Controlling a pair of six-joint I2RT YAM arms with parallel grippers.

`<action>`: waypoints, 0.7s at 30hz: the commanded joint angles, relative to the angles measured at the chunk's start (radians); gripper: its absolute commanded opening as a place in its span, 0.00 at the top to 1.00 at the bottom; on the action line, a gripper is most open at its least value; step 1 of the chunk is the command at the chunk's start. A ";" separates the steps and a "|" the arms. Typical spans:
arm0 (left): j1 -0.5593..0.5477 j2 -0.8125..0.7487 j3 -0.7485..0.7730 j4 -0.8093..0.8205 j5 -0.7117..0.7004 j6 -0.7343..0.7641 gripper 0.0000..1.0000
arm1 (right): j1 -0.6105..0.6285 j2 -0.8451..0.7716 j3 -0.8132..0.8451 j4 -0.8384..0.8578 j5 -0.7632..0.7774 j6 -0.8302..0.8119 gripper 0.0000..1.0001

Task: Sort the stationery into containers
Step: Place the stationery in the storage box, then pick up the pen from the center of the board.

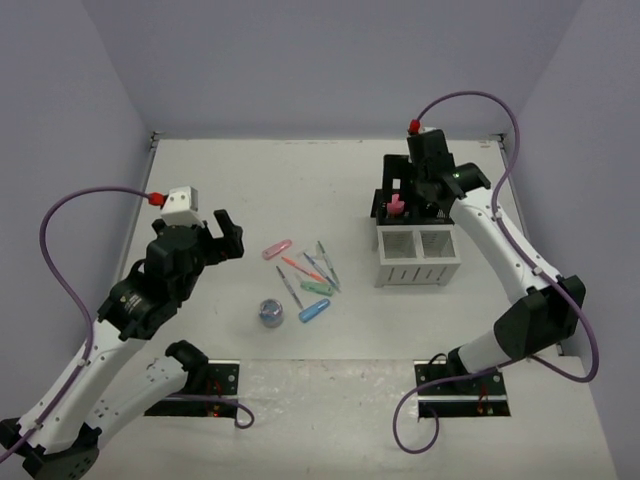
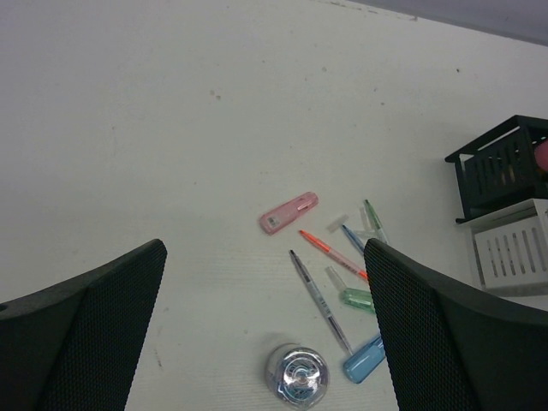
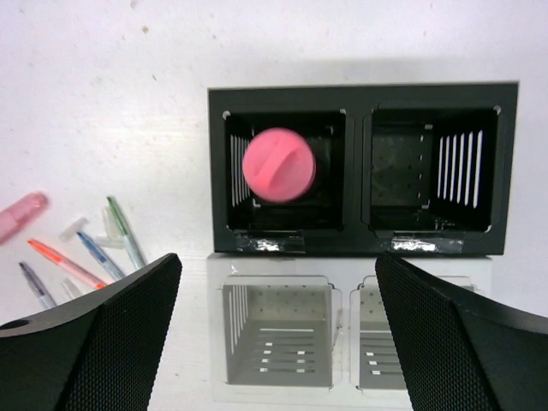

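Observation:
The stationery lies loose on the table between the arms: a pink capsule piece (image 1: 277, 248) (image 2: 288, 213), an orange pen (image 2: 332, 253), a grey pen (image 2: 319, 300), a mint capsule (image 2: 358, 299), a blue capsule (image 1: 314, 310) (image 2: 363, 360) and a round blue-grey roll (image 1: 270, 312) (image 2: 297, 375). My left gripper (image 1: 222, 237) (image 2: 264, 257) hovers open above and to the left of them, holding nothing. A round pink object (image 1: 396, 206) (image 3: 279, 164) stands in the left compartment of the black container (image 1: 383, 200) (image 3: 360, 107). My right gripper (image 1: 425, 190) (image 3: 278, 261) hangs open above the containers, apart from the round pink object.
The white container (image 1: 417, 258) (image 3: 342, 274) stands directly in front of the black one, touching it. A green pen (image 2: 372, 214) and a blue pen (image 2: 351, 237) lie at the far side of the pile. Purple walls enclose the table at the back and sides.

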 commanded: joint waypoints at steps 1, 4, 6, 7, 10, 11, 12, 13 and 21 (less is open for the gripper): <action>-0.001 0.012 -0.010 -0.002 -0.034 0.037 0.00 | 0.039 -0.039 0.113 -0.041 0.017 -0.032 0.01; -0.001 0.020 0.002 -0.009 -0.075 0.057 0.00 | 0.169 -0.101 0.077 -0.025 0.032 -0.038 0.01; -0.001 0.027 0.008 -0.019 -0.117 0.073 0.00 | 0.265 -0.129 0.037 -0.002 0.035 -0.014 0.04; -0.001 0.032 0.011 -0.025 -0.136 0.081 0.00 | 0.304 -0.138 0.010 0.012 0.032 0.003 0.06; -0.003 0.044 0.003 -0.034 -0.201 0.080 0.00 | 0.430 -0.135 -0.073 0.048 0.023 0.044 0.21; -0.003 0.041 -0.004 -0.027 -0.199 0.074 0.00 | 0.453 -0.123 -0.089 0.059 0.023 0.053 0.36; -0.003 0.038 -0.015 -0.014 -0.184 0.073 0.00 | 0.468 -0.111 -0.108 0.075 0.022 0.060 0.40; -0.002 0.031 -0.056 0.010 -0.157 0.073 0.00 | 0.478 -0.083 -0.130 0.112 0.014 0.069 0.46; -0.003 0.065 -0.114 0.050 -0.031 0.088 0.00 | 0.485 0.171 -0.102 0.184 -0.010 0.073 0.62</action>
